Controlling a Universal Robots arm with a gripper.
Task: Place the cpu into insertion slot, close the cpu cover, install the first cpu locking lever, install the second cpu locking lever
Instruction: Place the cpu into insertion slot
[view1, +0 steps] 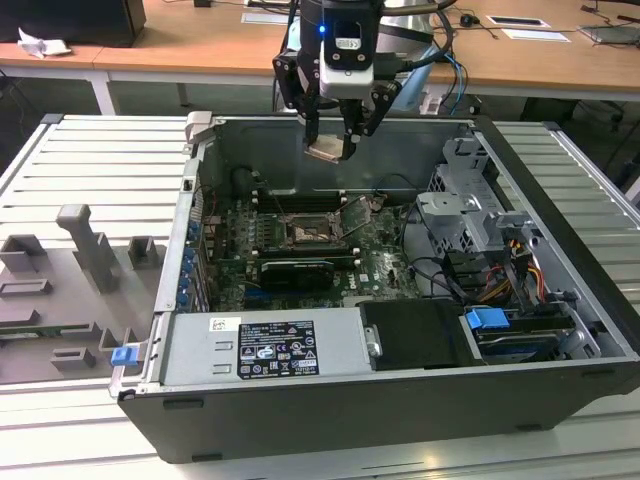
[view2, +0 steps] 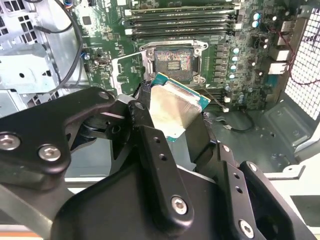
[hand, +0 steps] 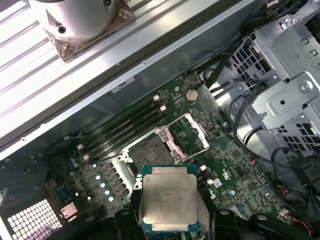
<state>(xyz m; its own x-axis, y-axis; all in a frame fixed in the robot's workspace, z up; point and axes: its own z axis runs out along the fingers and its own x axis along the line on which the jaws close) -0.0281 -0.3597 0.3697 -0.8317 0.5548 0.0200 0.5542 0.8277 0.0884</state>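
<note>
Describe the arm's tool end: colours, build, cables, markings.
The tool is black, with jointed link-bar fingers that have round holes and silver screws. Above it sits a pale grey wrist block with a small label and a blue light. Blue and black cables loop off toward the exterior view's right.
</note>
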